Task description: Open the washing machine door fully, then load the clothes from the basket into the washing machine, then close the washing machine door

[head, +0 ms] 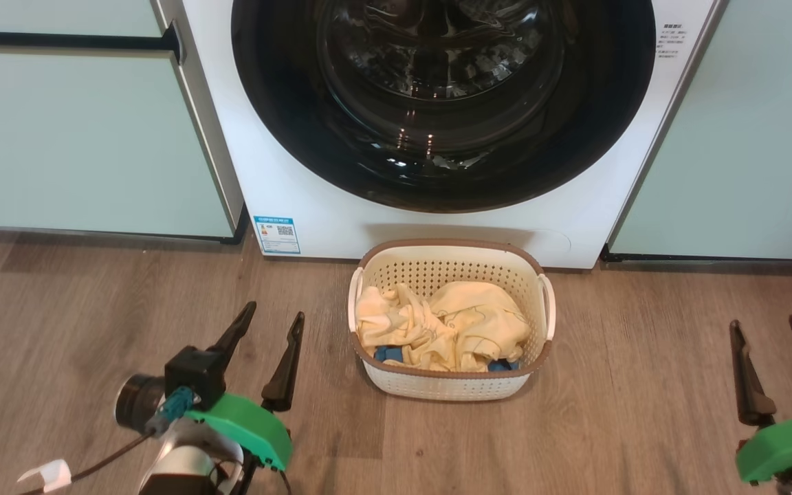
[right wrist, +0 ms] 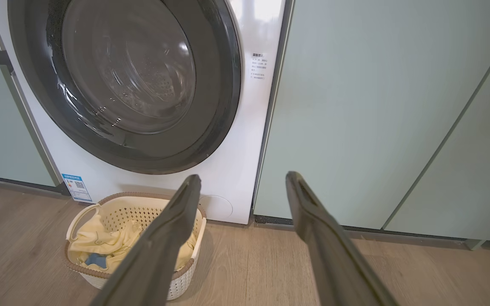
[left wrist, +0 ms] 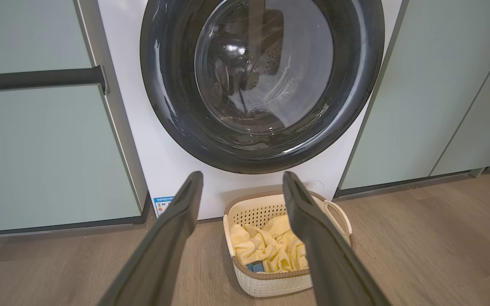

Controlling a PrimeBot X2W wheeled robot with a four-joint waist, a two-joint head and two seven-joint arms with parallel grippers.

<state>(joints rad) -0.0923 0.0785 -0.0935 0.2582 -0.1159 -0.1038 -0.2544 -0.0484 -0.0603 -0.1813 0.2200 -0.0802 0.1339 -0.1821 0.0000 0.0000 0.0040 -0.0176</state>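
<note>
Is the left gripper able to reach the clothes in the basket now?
Probably yes: the left gripper is open, the clothes lie uncovered in the basket, and only bare floor lies between.

Washing machine [head: 265, 137] stands at the back, between two cabinet panels: one on its left [head: 80, 137], one on its right [head: 746, 137]. Washing machine door [head: 444, 89] sits in the machine front, above the basket. QR sticker [head: 277, 235] is at the machine's lower left corner, and a text label [head: 671, 41] at its upper right. Basket [head: 451, 244] is on the floor [head: 609, 385] just in front of the machine, below the door. Clothes [head: 437, 320] lie in the basket, with the small fabric piece [head: 389, 354] under them at the near side. Left gripper [head: 274, 311] is just left of the basket, not touching it. Right gripper [head: 764, 321] is well apart to its right.
</note>
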